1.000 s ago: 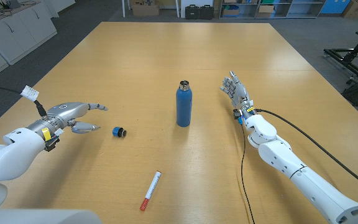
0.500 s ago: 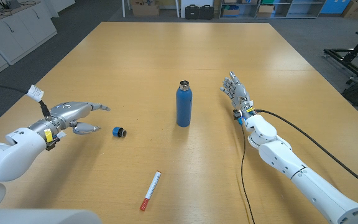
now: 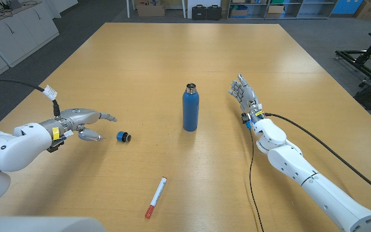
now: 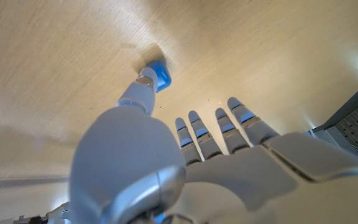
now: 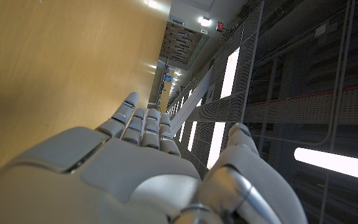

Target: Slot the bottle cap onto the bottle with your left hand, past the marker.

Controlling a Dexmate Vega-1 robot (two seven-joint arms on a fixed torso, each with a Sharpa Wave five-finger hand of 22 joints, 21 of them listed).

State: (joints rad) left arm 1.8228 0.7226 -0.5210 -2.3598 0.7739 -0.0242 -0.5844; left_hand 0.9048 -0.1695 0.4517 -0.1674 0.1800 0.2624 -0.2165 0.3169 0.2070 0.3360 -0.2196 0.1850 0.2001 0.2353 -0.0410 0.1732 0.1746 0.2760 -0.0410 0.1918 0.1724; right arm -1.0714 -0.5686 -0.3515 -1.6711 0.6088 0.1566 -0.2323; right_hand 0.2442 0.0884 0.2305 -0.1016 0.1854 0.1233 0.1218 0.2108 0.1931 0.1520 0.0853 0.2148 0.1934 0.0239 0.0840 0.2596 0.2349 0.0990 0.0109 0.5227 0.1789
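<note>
Nearer now, left hand [image 3: 82,121] empty, fingers spread beside small blue, seemingly black-rimmed bottle cap [image 3: 123,136].

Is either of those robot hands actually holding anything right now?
No. The left hand is open, just short of the bottle cap on the table. The right hand is open too, apart from the bottle.

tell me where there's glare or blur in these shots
Head view: even light, sharp, soft shadow beside the bottle. Left wrist view: bright glare patches on the table, the left hand soft up close. Right wrist view: ceiling lights blown out.
</note>
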